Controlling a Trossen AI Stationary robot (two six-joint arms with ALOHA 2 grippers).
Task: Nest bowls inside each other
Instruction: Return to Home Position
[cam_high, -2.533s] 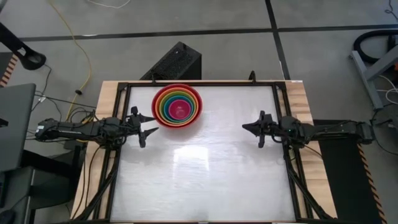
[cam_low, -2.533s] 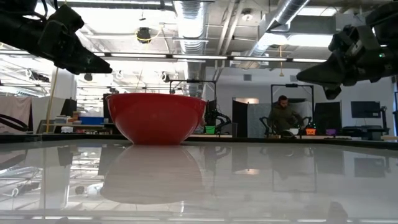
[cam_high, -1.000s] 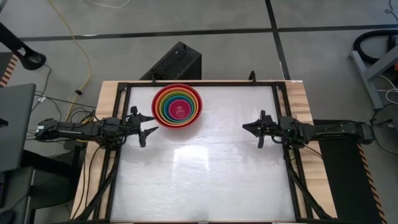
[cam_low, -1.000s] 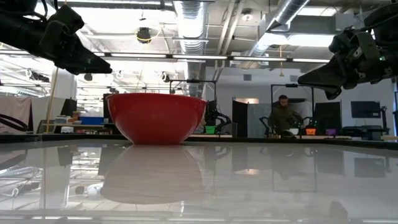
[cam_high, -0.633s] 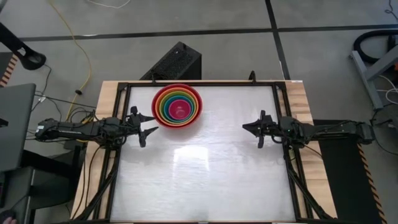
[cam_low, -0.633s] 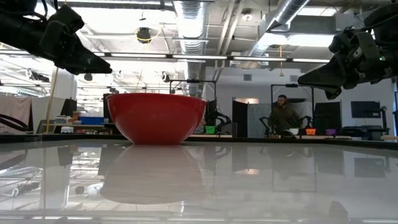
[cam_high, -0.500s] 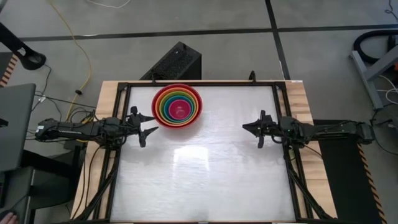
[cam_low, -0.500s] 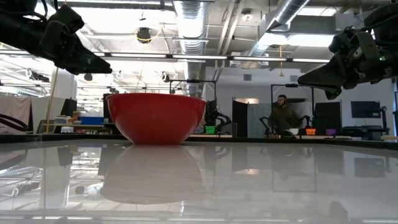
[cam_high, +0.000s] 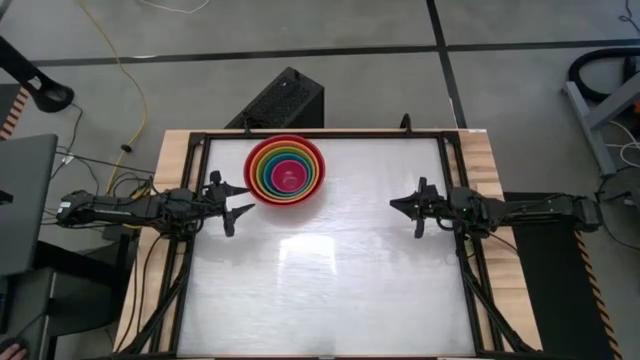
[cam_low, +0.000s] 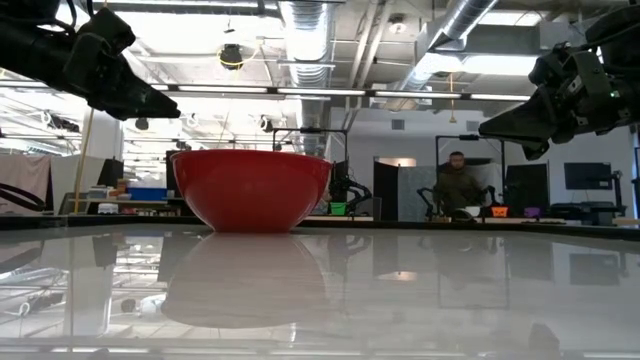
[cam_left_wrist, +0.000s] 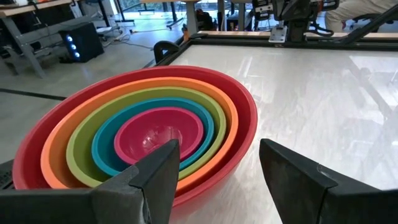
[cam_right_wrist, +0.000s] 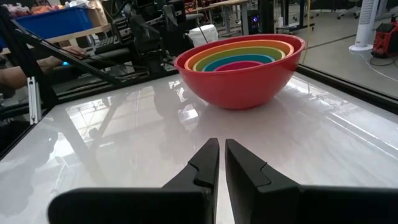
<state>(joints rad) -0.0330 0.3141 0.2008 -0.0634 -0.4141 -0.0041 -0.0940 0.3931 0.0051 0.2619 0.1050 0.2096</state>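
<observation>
The bowls (cam_high: 285, 171) sit nested in one stack near the table's far edge, left of centre: red (cam_left_wrist: 239, 118) outermost, then orange (cam_left_wrist: 214, 104), lime green (cam_left_wrist: 84, 140), teal (cam_left_wrist: 106, 142), and magenta pink (cam_left_wrist: 158, 130) innermost. The red bowl's base rests on the white tabletop (cam_low: 250, 228). My left gripper (cam_high: 240, 201) hovers open at the table's left edge, just beside the stack, touching nothing. My right gripper (cam_high: 395, 205) hovers shut at the table's right side, far from the stack (cam_right_wrist: 241, 62).
A black frame (cam_high: 452, 160) borders the white tabletop (cam_high: 330, 270). A black box (cam_high: 282, 100) stands just beyond the far edge behind the bowls. In the low view a person (cam_low: 458, 185) sits in the room behind the table.
</observation>
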